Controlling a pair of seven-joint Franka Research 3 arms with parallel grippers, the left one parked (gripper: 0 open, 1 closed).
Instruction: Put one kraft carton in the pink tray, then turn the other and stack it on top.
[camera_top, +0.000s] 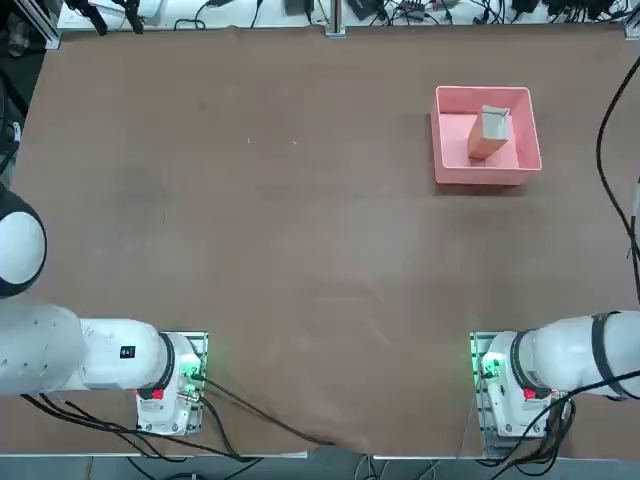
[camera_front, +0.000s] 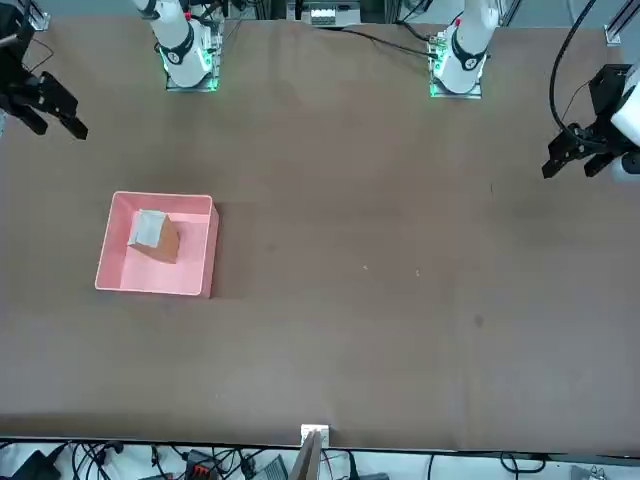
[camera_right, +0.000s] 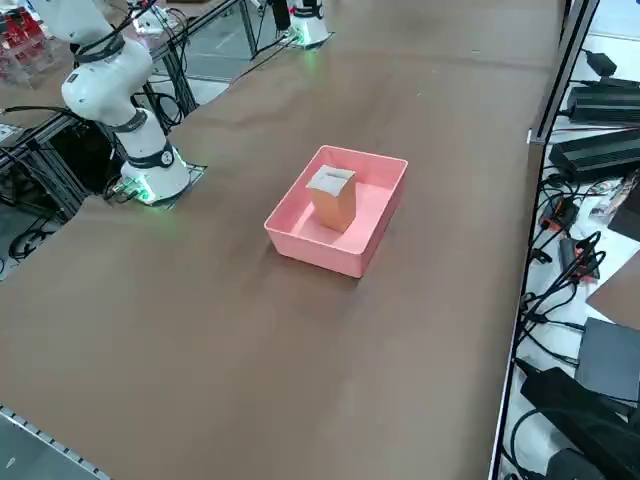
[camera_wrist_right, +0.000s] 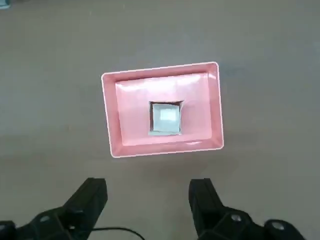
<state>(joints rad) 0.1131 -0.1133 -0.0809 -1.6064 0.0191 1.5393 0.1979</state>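
Note:
The pink tray (camera_top: 487, 172) sits at the far right of the table, also seen from across the table (camera_front: 120, 272), from the side (camera_right: 320, 245) and from the wrist (camera_wrist_right: 130, 120). Near its middle stands a brown kraft carton (camera_top: 487, 140) (camera_front: 158, 240) (camera_right: 336, 205) with a pale top (camera_wrist_right: 165, 118). It looks tall, and I cannot tell whether it is one carton or two stacked. My right gripper (camera_wrist_right: 147, 186) (camera_front: 58, 125) hangs open and empty, high above the table and roughly over the tray. No other carton shows on the table.
Brown table surface lies all around the tray. Cables and power bricks (camera_right: 600, 150) crowd the floor beyond the table's far edge. The arm bases (camera_top: 510, 380) with green lights stand at the near edge.

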